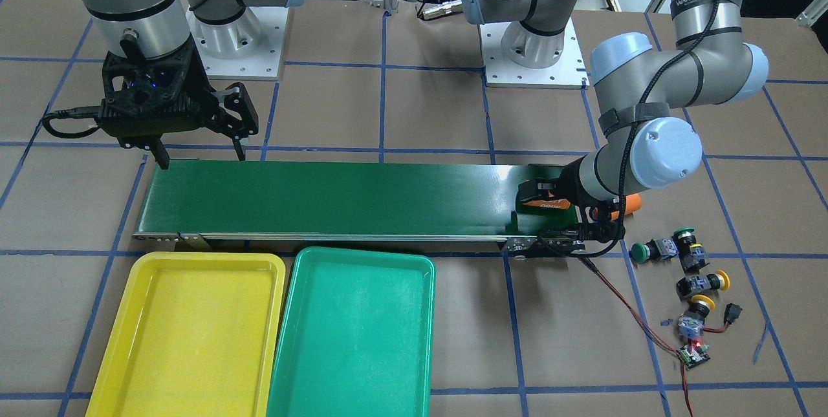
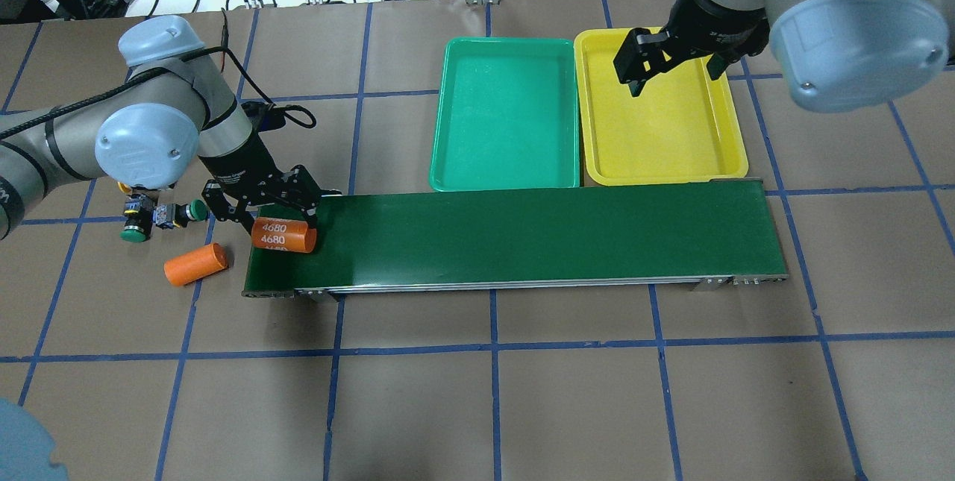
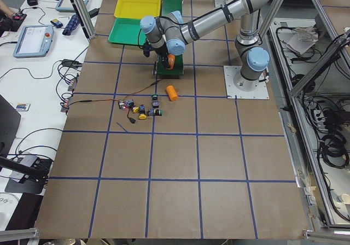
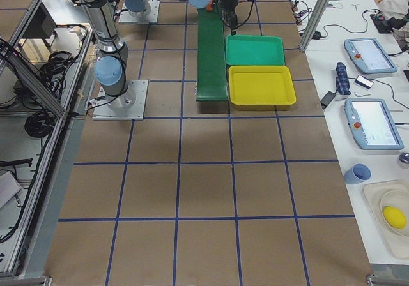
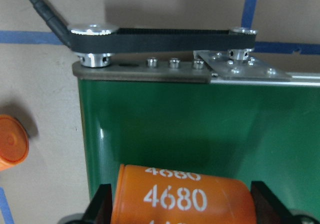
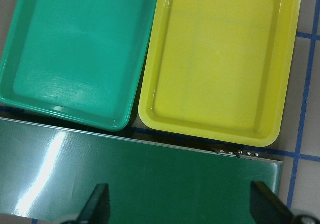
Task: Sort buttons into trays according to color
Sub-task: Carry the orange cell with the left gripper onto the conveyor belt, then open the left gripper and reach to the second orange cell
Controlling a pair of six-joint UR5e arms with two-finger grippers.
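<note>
Buttons [image 1: 689,286] look light, rigid, slick-capped, so pinch the blocky bodies; left hand [image 2: 282,220] releases an orange cylinder [image 5: 182,199], right hand [image 1: 201,157] wide and empty.

Bright, even overhead light, soft shadows on my desk [image 2: 567,399]. Glare streaks the conveyor belt [image 6: 42,159] (worst at my right wrist) and pales the green tray [image 6: 65,79].

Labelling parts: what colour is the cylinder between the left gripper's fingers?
Orange, with white 4680 print; the cylinder shows best in the left wrist-mounted view.
</note>
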